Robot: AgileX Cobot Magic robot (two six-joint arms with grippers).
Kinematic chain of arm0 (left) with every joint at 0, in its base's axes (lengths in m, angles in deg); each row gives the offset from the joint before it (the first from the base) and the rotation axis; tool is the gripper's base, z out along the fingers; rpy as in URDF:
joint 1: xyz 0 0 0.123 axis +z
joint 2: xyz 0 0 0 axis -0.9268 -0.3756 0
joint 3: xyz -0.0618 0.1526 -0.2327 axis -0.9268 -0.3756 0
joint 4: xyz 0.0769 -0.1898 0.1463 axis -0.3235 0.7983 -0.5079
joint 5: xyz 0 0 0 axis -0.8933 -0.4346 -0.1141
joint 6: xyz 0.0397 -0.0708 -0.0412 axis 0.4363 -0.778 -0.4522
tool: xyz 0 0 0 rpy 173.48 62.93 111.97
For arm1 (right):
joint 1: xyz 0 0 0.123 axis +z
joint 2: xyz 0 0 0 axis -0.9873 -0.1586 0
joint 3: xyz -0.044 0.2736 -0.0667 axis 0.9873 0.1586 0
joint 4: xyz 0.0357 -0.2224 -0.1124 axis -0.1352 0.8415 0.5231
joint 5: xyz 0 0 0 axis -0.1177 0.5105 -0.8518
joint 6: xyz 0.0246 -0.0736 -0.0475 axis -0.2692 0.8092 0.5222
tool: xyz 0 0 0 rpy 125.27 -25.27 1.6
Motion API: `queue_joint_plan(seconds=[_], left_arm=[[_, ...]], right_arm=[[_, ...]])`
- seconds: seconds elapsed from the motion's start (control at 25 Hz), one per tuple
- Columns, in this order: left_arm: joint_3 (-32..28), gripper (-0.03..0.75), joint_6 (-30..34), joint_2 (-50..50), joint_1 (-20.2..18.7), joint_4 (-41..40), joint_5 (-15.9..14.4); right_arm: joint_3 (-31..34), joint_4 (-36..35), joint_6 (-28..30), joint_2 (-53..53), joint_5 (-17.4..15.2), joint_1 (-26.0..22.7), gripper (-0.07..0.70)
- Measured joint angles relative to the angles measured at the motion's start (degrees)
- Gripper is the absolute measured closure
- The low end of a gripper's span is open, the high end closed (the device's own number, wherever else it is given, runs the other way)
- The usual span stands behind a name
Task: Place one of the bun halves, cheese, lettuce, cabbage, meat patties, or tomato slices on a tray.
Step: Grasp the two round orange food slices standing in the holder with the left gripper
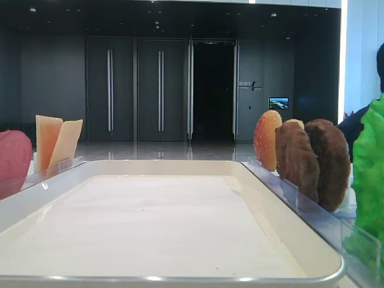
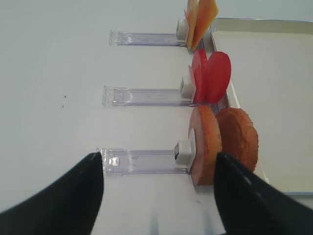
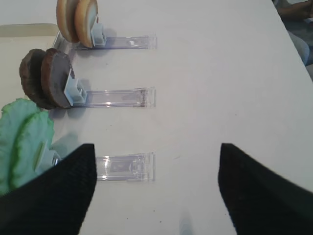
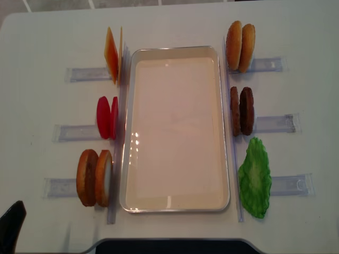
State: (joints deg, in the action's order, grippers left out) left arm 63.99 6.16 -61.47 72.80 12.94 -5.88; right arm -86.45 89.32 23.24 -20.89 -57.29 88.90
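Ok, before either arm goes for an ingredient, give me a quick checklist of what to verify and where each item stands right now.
1. tray holds nothing yet: ok.
2. left gripper open, nothing between its fingers: ok.
3. right gripper open, nothing held: ok.
4. bun halves upright in the rack nearest the left gripper: ok.
5. lettuce and meat patties standing in racks on the right: ok.
6. Which ingredient goes first: cannot tell.

- The lettuce (image 1: pixel 369 180) is cut off by the right edge of the low front view, and its lower part blurs behind a clear rack (image 1: pixel 360 246).
- A tomato slice (image 1: pixel 13 159) is cut by that view's left edge.
- The left hand (image 2: pixel 156 196) shows only two dark fingers; their bases run off the bottom edge.
- A person (image 3: pixel 296 19) at the bench's far corner is mostly out of frame.
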Motion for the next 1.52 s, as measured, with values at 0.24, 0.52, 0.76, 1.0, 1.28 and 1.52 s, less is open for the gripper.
queue_joint_plan(seconds=[0.24, 0.52, 0.76, 1.0, 1.28, 1.52], left_arm=[[0.0, 0.181, 0.0, 0.0, 0.0, 0.0, 0.0], [1.1, 0.181, 0.0, -0.3, 0.0, 0.0, -1.3], [4.8, 0.193, 0.0, -7.3, 0.0, -0.2, -4.0], [8.2, 0.221, 0.0, -17.1, 0.0, -0.2, -5.7], [12.5, 0.223, 0.0, -28.9, 0.0, -0.3, -7.3], [16.1, 0.223, 0.0, -39.9, 0.0, -1.0, -7.6]], right_arm=[[0.0, 0.0, 0.0, 0.0, 0.0, 0.0, 0.107], [0.0, 0.0, 0.0, 0.0, 0.0, 0.0, 0.107], [0.0, 0.0, 0.0, 0.0, 0.0, 0.0, 0.107], [0.0, 0.0, 0.0, 0.0, 0.0, 0.0, 0.107], [0.0, 0.0, 0.0, 0.0, 0.0, 0.0, 0.107], [0.0, 0.0, 0.0, 0.0, 0.0, 0.0, 0.107]])
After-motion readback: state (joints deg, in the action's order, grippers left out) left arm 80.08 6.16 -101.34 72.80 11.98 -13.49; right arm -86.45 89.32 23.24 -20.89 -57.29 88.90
